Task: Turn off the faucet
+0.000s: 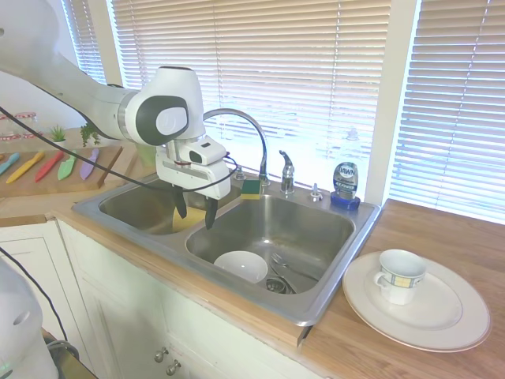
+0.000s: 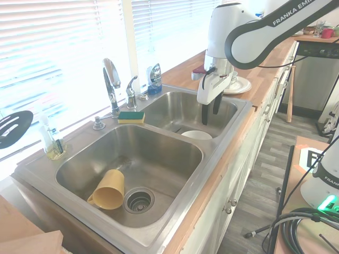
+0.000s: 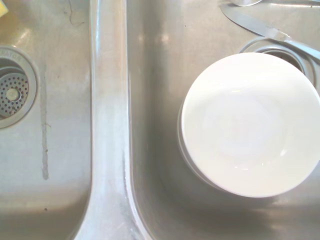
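The faucet (image 1: 254, 133) (image 2: 110, 83) is a chrome gooseneck spout at the back rim of the double sink (image 1: 260, 304). Its short lever handle (image 1: 286, 168) (image 2: 131, 89) stands just beside the spout's base. My gripper (image 1: 195, 212) (image 2: 210, 111) hangs open with nothing between its fingers. It is over the divider between the two basins, in front of the spout and well short of the handle. In the wrist view I look straight down on the divider (image 3: 107, 125).
A white bowl (image 1: 241, 266) (image 2: 197, 135) (image 3: 250, 125) and cutlery (image 3: 265, 31) lie in one basin, a yellow cup (image 2: 108, 190) in the other. A sponge (image 1: 251, 187) (image 2: 131, 117), a blue soap bottle (image 1: 345, 183) (image 2: 154, 78) and a low knob (image 1: 315, 192) line the back rim. A plate (image 1: 442, 324) with a mug (image 1: 401, 275) sits on the counter.
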`<state>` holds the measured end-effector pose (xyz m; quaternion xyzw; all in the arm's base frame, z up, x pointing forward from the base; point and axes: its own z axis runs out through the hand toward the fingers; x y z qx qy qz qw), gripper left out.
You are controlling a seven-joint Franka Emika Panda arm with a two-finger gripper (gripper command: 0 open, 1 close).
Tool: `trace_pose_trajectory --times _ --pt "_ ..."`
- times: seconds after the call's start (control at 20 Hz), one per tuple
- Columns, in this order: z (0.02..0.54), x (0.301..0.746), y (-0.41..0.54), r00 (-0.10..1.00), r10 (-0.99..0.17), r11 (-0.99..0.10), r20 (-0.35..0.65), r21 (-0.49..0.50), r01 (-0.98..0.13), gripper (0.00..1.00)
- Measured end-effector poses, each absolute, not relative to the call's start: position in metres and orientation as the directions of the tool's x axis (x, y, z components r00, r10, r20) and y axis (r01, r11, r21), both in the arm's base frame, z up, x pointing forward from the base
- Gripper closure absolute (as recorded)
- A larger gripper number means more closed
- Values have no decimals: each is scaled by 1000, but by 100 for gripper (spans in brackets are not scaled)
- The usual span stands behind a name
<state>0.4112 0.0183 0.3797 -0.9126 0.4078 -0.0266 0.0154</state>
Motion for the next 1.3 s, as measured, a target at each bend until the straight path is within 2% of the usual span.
trace_pose_trajectory --times 0.15,0.2,1.3 --pt "376 412 18 670 -742 -670 32 -41 -741 0" --pt "376 412 17 669 -743 -669 32 -41 -742 100" --pt "380 424 7 656 -753 -658 45 -45 -752 100"
